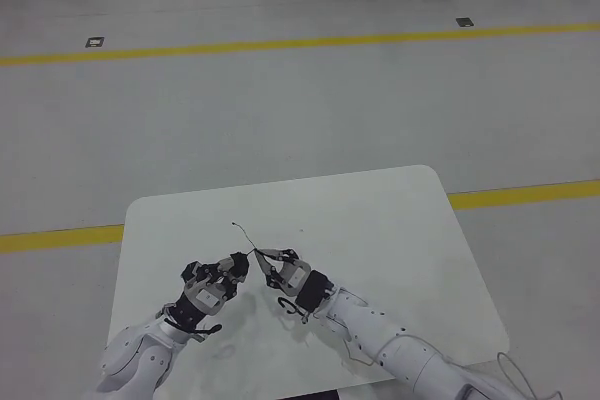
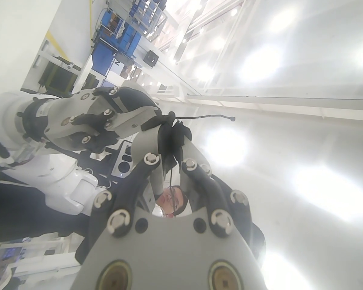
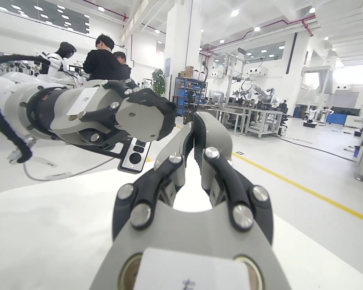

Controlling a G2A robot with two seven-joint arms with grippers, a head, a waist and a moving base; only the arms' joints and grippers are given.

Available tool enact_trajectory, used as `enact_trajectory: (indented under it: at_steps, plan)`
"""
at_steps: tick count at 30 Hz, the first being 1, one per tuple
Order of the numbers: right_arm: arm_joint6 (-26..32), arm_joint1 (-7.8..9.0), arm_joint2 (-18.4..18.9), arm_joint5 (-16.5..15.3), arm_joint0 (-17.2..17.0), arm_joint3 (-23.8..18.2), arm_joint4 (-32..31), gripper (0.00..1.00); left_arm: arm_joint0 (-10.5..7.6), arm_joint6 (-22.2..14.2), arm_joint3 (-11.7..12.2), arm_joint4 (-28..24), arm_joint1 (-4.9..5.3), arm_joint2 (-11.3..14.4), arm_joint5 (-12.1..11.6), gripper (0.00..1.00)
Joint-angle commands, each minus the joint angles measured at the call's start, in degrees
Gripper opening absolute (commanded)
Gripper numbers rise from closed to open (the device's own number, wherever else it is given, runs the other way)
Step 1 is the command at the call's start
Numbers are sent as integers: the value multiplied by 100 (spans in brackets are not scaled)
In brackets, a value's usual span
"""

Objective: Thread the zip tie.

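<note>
A thin black zip tie (image 1: 244,234) hangs in the air above the white table (image 1: 380,220), its free end pointing to the far side. My left gripper (image 1: 242,262) and right gripper (image 1: 263,254) meet tip to tip over the table's near middle. In the left wrist view the left gripper (image 2: 173,131) is shut on the zip tie (image 2: 205,117), whose strap also runs down between its fingers. The right gripper (image 2: 161,119) pinches the tie right beside it. In the right wrist view the right gripper (image 3: 193,122) has its fingers pressed together, with the left gripper (image 3: 166,113) close alongside.
The table's rounded far edge (image 1: 280,185) lies well beyond the grippers, and bare tabletop surrounds them on all sides. A black cable (image 3: 6,122) loops off the left arm's wrist. Yellow floor lines (image 1: 540,192) run past the table.
</note>
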Motion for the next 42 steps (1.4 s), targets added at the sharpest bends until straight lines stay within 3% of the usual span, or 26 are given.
enact_trajectory:
  at_steps: [1,24,42]
  plan:
    - [18,-4,13,22,-7,15,-51,0,5,-1,-10,-14,0,-1,-13,0]
    - [-19,27,305,81,-292,-35,-356,0,73,-4,-303,-24,7,14,-143,0]
    - [150,103,602,13,-508,-181,-507,0,177,-34,-412,-109,31,-206,-257,0]
